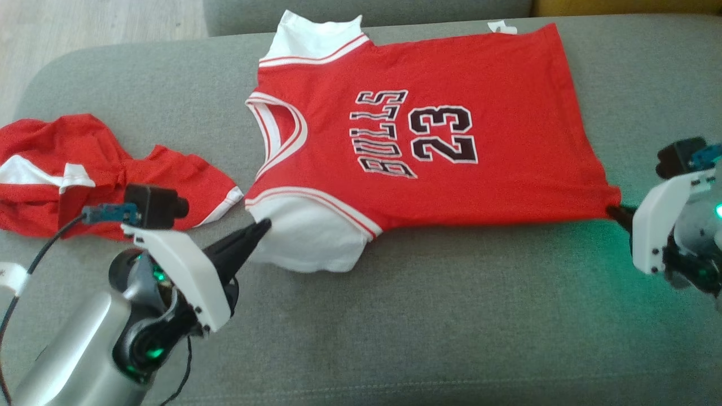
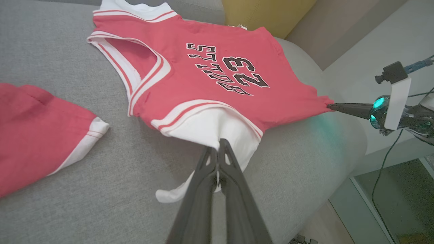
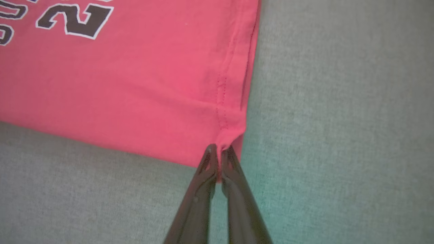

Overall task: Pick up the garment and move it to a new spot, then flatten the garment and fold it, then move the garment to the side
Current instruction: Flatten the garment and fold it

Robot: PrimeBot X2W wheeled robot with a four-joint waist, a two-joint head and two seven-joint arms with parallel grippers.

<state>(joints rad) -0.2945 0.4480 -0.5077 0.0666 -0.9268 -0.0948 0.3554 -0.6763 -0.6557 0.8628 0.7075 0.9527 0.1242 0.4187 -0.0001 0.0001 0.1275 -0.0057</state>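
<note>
The garment (image 1: pixel 428 146) is a red jersey with white sleeves, black "BULLS 23" print, spread flat on a grey cushion with its neck to the left. My left gripper (image 1: pixel 264 226) is shut on the near white sleeve (image 2: pixel 217 130), pinching its edge (image 2: pixel 218 146). My right gripper (image 1: pixel 615 211) is shut on the garment's near hem corner (image 3: pixel 234 135), the cloth bunched between the fingertips (image 3: pixel 219 149). In the left wrist view the right gripper (image 2: pixel 330 106) shows at the jersey's far corner.
Red shorts (image 1: pixel 84 169) with white trim lie crumpled at the cushion's left (image 2: pixel 37 132). The grey cushion (image 1: pixel 451 316) has free room in front of the jersey. A yellow pillow (image 2: pixel 261 15) and floor (image 2: pixel 383 189) lie beyond the cushion's edge.
</note>
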